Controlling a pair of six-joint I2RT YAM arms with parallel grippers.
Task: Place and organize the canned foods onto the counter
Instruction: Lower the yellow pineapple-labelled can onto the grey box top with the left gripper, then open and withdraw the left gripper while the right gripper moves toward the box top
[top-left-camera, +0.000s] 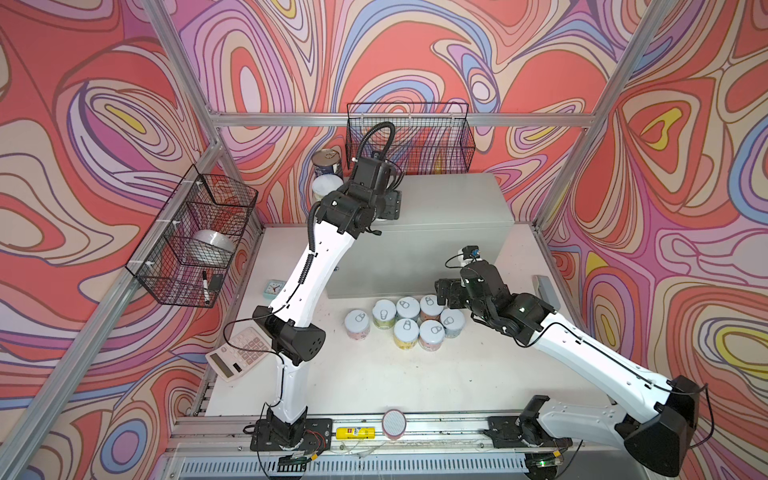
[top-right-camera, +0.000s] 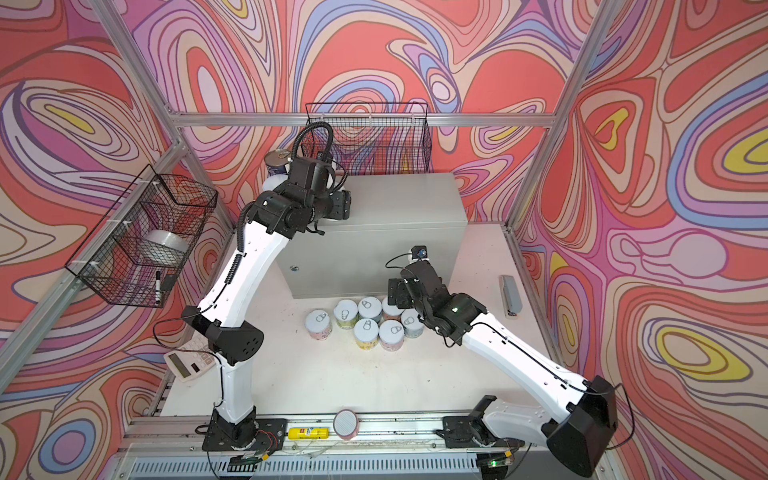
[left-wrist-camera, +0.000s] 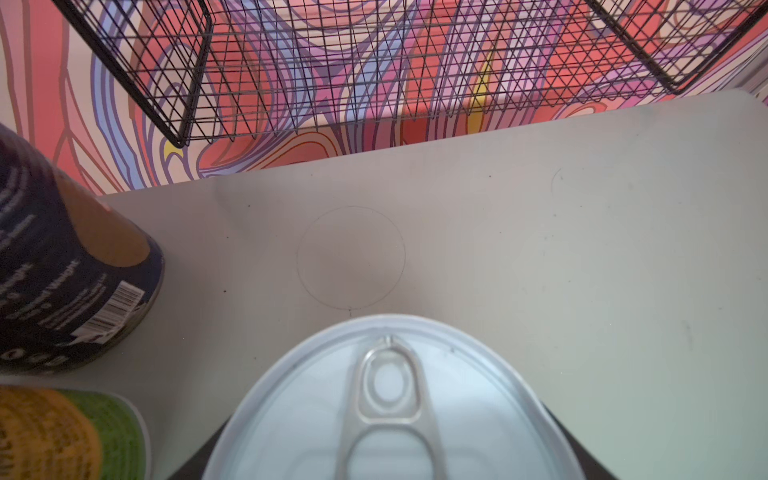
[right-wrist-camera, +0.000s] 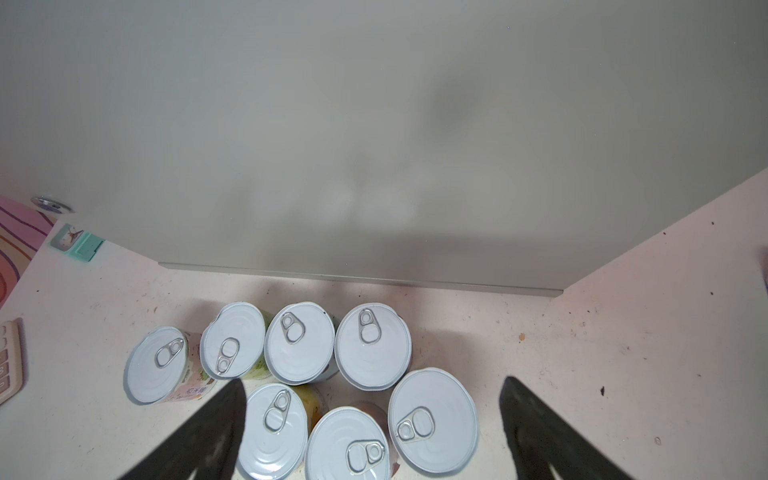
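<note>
On the light-grey counter (top-left-camera: 449, 208) my left gripper (top-left-camera: 390, 201) is shut on a short can (left-wrist-camera: 386, 399) with a white pull-tab lid; in both top views the gripper hides this can. At the counter's back left corner stand a dark blue tin (top-left-camera: 327, 163) and a yellow-orange tin (top-left-camera: 327, 187). Several short white-lidded cans (top-left-camera: 407, 322) cluster on the table before the counter's front. My right gripper (top-left-camera: 446, 293) hangs open over the cluster's right end, and its fingers (right-wrist-camera: 220, 419) stay well above the near cans (right-wrist-camera: 432, 419) without touching them.
A black wire basket (top-left-camera: 409, 137) hangs on the wall behind the counter, and another (top-left-camera: 195, 241) hangs on the left wall. On the table lie a calculator (top-left-camera: 237, 353), a small teal clock (top-left-camera: 274, 287) and a grey block (top-right-camera: 510, 295). A yellow tube (top-left-camera: 355, 432) and a pink-rimmed disc (top-left-camera: 394, 422) lie on the front rail.
</note>
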